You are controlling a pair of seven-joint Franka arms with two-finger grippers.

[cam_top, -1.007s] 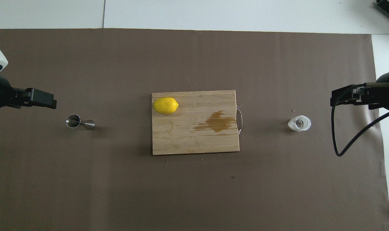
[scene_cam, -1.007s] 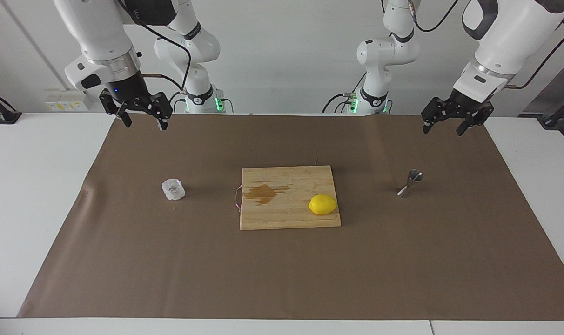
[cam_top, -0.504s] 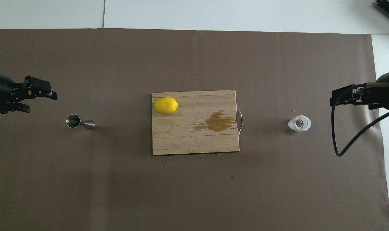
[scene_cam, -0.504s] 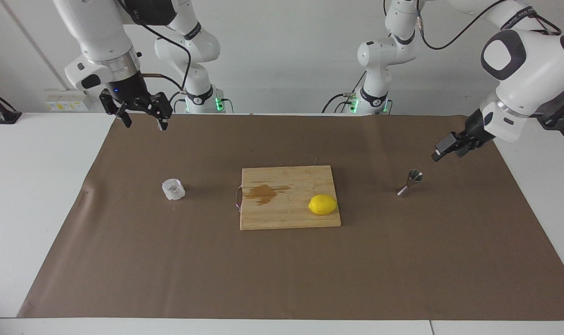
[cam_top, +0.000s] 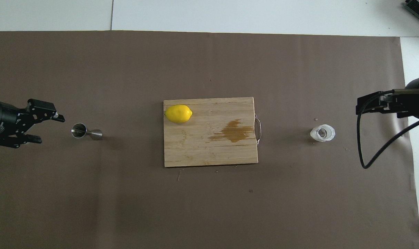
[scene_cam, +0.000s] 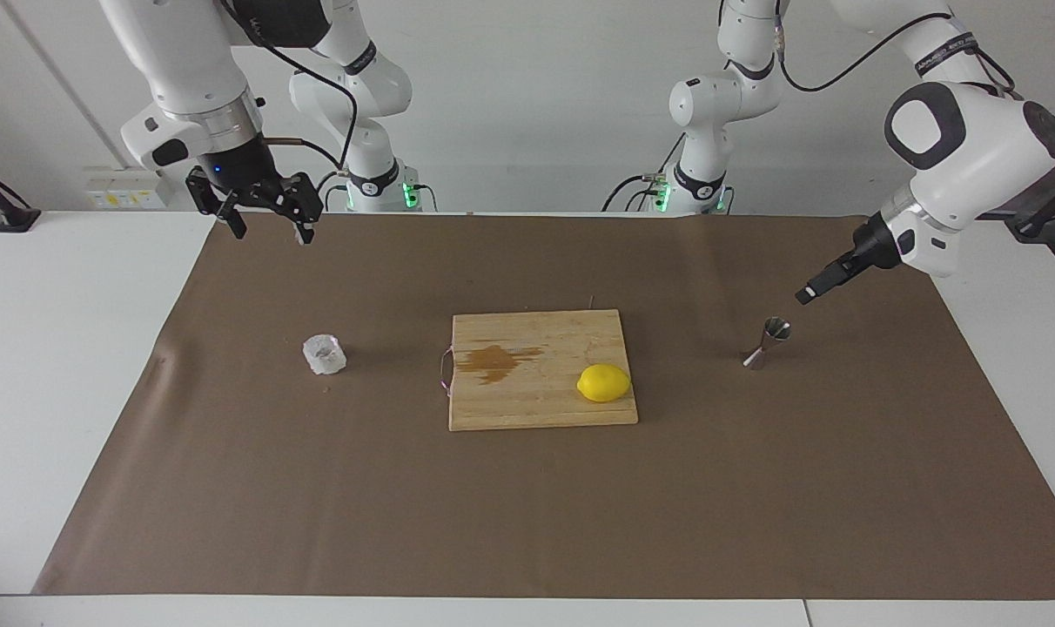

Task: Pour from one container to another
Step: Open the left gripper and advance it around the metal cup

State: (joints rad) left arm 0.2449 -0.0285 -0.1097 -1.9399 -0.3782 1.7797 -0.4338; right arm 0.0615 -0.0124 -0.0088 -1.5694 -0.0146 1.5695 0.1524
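Left gripper (cam_top: pixel 49 128) hangs low with fingers spread; right gripper (scene_cam: pixel 266 222) waits raised, fingers apart.

White table (scene_cam: pixel 75 366), brown paper cover (scene_cam: pixel 527 505), plain white wall (scene_cam: pixel 527 104), wall sockets (scene_cam: pixel 127 189)

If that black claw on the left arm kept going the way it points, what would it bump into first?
Most likely the steel jigger: the open left gripper points sideways at it, apart from it. Its height is hard to judge, so it might pass just over the rim.
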